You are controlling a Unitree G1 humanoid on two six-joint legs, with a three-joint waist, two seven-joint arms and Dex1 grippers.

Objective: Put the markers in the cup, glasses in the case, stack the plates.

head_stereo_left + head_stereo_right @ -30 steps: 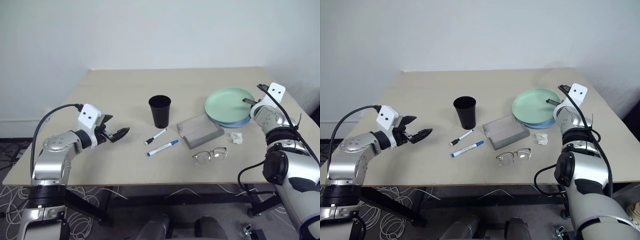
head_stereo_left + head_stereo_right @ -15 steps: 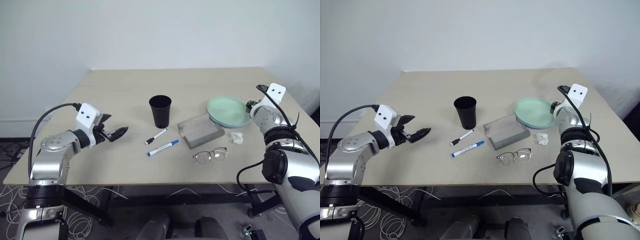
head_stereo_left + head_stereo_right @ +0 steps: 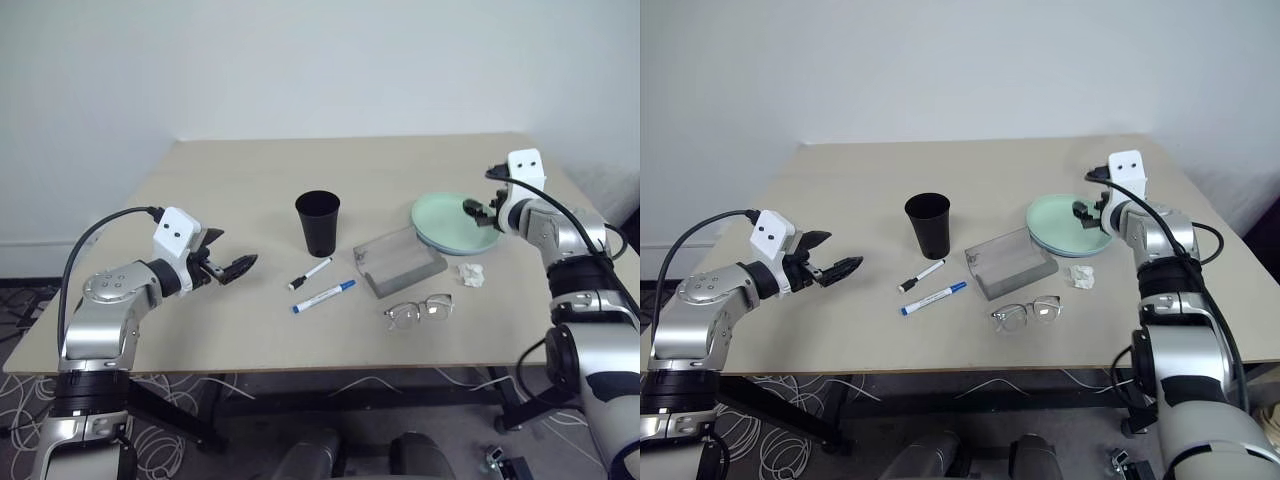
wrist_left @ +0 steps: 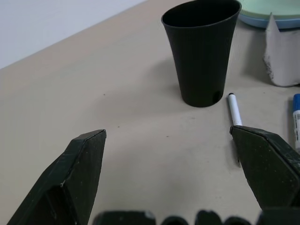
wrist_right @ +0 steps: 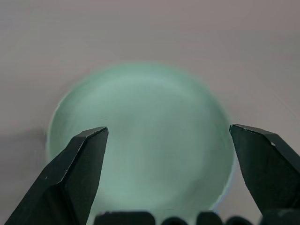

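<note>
With the round mint-green plastic plate [image 3: 455,222] stacked beneath my right pincer [image 3: 478,212], fingers apart and empty, I'd next take the wire-framed glasses [image 3: 419,311].

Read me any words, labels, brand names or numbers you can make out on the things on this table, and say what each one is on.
No text is legible anywhere.
Blue-capped white marker: a blue label band on the barrel, too small to read.
Black-capped white marker: no readable print.
Black tapered plastic cup: plain, no marking seen.
Grey rectangular case, mint green round plate, wire-framed glasses: no lettering visible.
</note>
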